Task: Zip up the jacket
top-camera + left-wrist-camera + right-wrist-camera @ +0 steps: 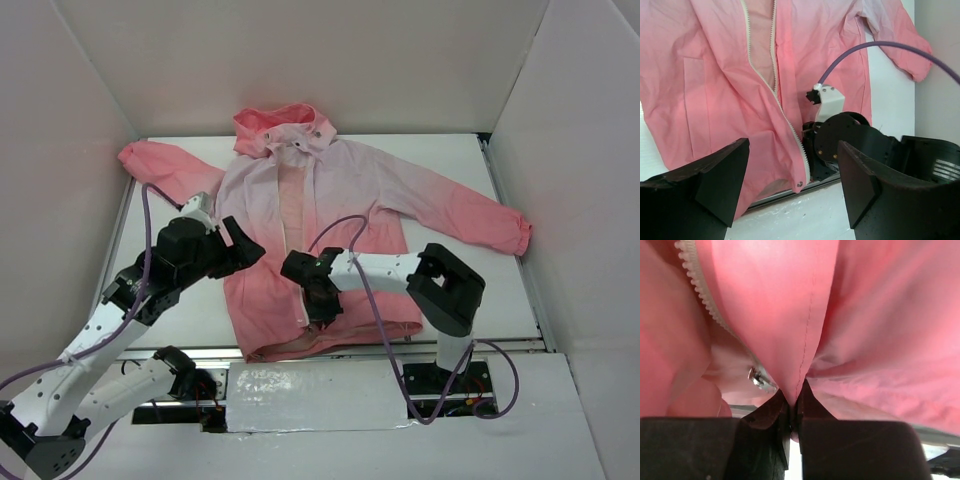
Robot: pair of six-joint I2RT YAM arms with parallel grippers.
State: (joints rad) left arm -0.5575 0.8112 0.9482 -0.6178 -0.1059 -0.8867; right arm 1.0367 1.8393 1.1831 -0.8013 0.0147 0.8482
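The pink jacket (330,210) lies face up on the table, front unzipped, hood at the far side. Its white zipper (775,95) runs down to the hem. My right gripper (322,305) is shut on a fold of the jacket's coral fabric (790,330) near the hem, next to the zipper; a small metal zipper part (756,376) shows just left of the jaws. My left gripper (245,248) is open and empty, held above the jacket's left half; in its wrist view the fingers (720,175) frame the hem.
White walls enclose the table on three sides. A metal rail (330,350) and a white strip (310,390) run along the near edge. A purple cable (875,47) arcs over the jacket from the right arm (440,280).
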